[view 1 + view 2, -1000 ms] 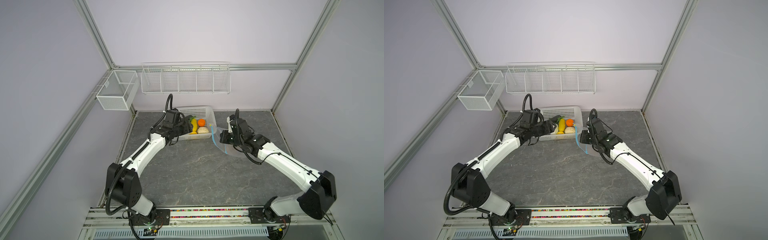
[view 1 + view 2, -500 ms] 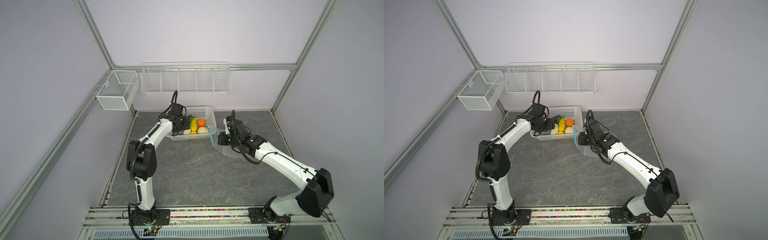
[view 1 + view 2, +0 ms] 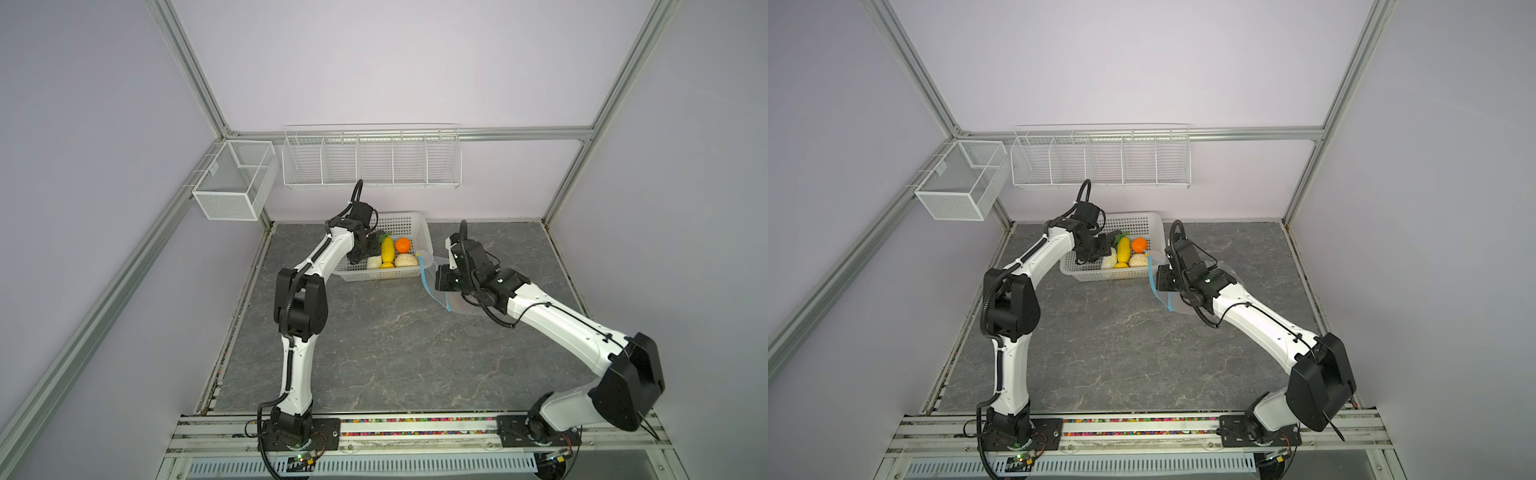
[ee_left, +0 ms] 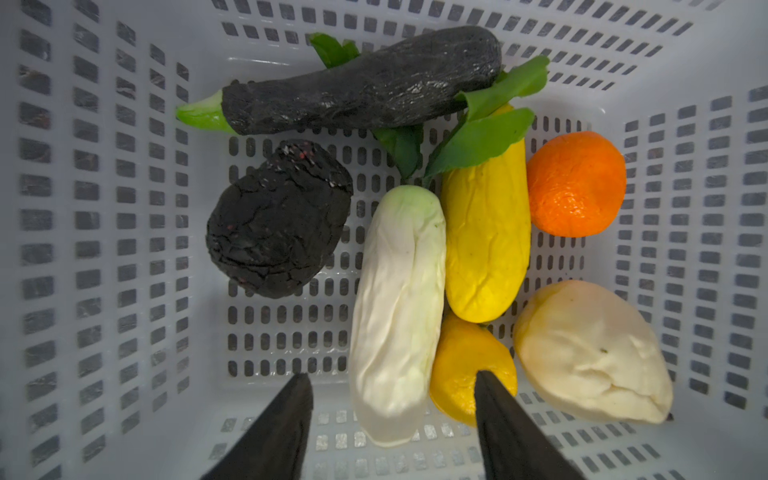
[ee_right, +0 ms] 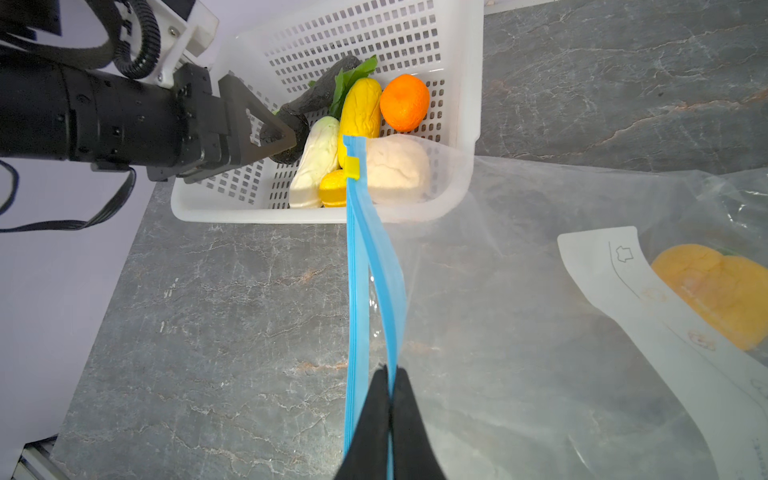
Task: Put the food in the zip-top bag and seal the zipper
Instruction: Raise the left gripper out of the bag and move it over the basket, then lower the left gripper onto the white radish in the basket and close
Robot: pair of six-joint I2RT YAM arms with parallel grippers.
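Left claw (image 4: 392, 386): open, astride white radish (image 4: 397, 291) in basket (image 4: 104, 249).
Right claw (image 5: 390, 374): clamped on the zipper (image 5: 357, 291).
Tip: centre on radish, clear of lemon (image 4: 457, 357), then close.

No words, brands or numbers can be read. The white label (image 5: 598, 270) on the zip-top bag (image 5: 519, 353), seen by the right wrist camera, carries only a small outline pictogram (image 5: 623, 252), thin curved lines and faint round marks

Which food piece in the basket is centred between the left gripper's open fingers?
The long white radish, beside the yellow squash: in the left wrist view its end sits midway between the fingers of the left gripper.
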